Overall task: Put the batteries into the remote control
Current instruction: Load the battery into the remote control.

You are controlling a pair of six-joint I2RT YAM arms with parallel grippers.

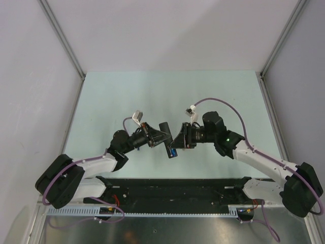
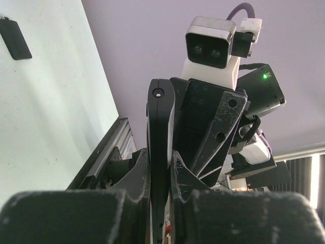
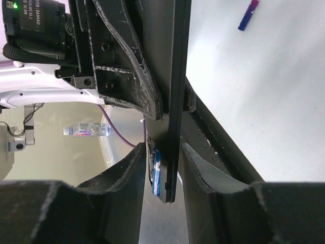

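The remote control (image 1: 166, 136) is a slim black bar held up off the table between both arms. My left gripper (image 1: 158, 136) is shut on it; in the left wrist view the remote (image 2: 158, 117) stands edge-on out of the left gripper (image 2: 160, 155). My right gripper (image 3: 163, 147) closes on the remote's (image 3: 175, 76) other end, its fingers against the bar and a blue battery (image 3: 156, 173) seated in its open side. That battery shows as a blue spot in the top view (image 1: 173, 152). Another dark blue battery (image 3: 248, 15) lies on the table. The other batteries are out of view.
A small flat black piece (image 2: 15, 38) lies on the pale green table (image 1: 101, 101). The black base rail (image 1: 172, 185) runs along the near edge. Grey walls enclose the table on three sides. A water bottle (image 3: 87, 130) lies beyond the table.
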